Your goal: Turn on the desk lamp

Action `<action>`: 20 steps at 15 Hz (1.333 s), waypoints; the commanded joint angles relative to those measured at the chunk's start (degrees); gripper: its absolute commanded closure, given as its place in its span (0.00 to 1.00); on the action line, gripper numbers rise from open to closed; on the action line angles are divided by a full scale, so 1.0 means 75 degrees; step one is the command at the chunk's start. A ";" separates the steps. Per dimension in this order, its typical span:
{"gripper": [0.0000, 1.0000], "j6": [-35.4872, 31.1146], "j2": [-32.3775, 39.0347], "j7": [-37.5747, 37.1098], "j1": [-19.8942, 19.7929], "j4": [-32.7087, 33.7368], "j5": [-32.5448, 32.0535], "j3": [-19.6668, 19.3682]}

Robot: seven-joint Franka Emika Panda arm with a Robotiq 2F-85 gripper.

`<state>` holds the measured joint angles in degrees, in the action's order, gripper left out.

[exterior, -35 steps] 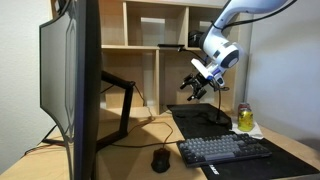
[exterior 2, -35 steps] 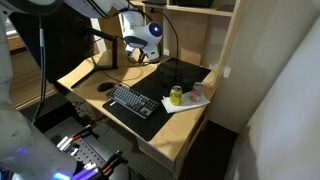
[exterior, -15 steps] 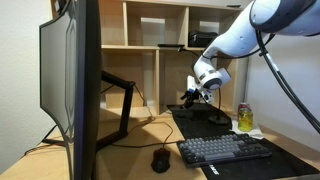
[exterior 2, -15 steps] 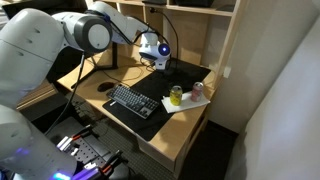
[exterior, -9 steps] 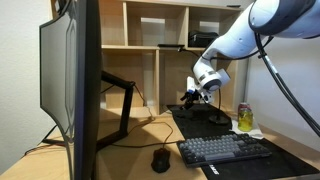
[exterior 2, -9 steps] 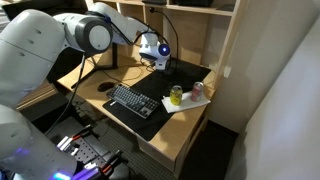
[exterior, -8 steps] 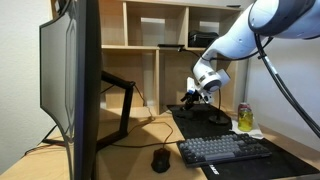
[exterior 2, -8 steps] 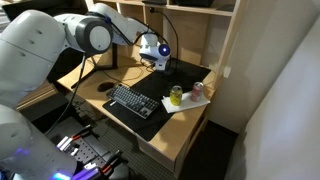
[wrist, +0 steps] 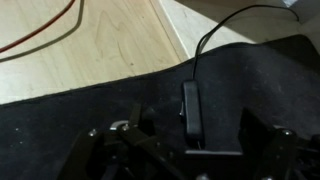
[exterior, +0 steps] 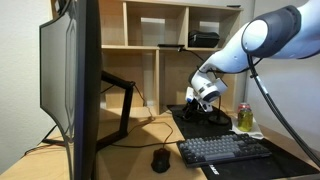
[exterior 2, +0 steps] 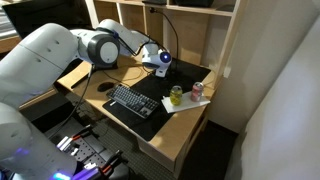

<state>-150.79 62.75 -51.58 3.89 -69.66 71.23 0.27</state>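
The desk lamp (exterior: pixel 219 120) is slim and black; its small base stands on the black desk mat (exterior: pixel 200 128), and its thin stem curves up in an exterior view (exterior 2: pixel 172 42). My gripper (exterior: pixel 193 106) hangs low over the mat, close to the lamp base, and also shows in an exterior view (exterior 2: pixel 160 68). In the wrist view the gripper (wrist: pixel 190 148) is open. Its dark fingers stand either side of a small black inline switch (wrist: pixel 190 110) on a thin black cord (wrist: pixel 225 22) lying on the mat. I cannot tell whether the fingers touch the switch.
A keyboard (exterior: pixel 225 150) and mouse (exterior: pixel 160 158) lie in front. A yellow can (exterior: pixel 244 117) stands on paper to the side. A large monitor (exterior: pixel 70 85) and black monitor arm (exterior: pixel 125 100) fill one side. A black box (exterior: pixel 205 40) sits on the shelf. An orange cable (wrist: pixel 45 35) crosses the wood.
The arm has folded down and brought the gripper lower, from above the desk to just over the mat by the lamp base. The lamp and other objects have not moved.
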 commanded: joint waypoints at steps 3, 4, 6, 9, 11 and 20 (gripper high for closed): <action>0.00 -0.0300 0.0617 -0.0804 -0.0041 0.0868 -0.0425 0.0120; 0.00 -0.0240 0.0654 -0.0897 -0.0055 0.0918 -0.0522 0.0119; 0.26 -0.0230 0.0732 -0.1093 -0.0063 0.1052 -0.0722 0.0103; 0.48 -0.0228 0.0777 -0.1420 -0.0065 0.1167 -0.0984 0.0114; 0.62 -0.0242 0.0796 -0.1606 -0.0062 0.1216 -0.1144 0.0122; 0.95 -0.0203 0.0894 -0.2335 -0.0078 0.1438 -0.1993 0.0119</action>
<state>-151.95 67.79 -67.10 3.84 -61.01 58.75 0.42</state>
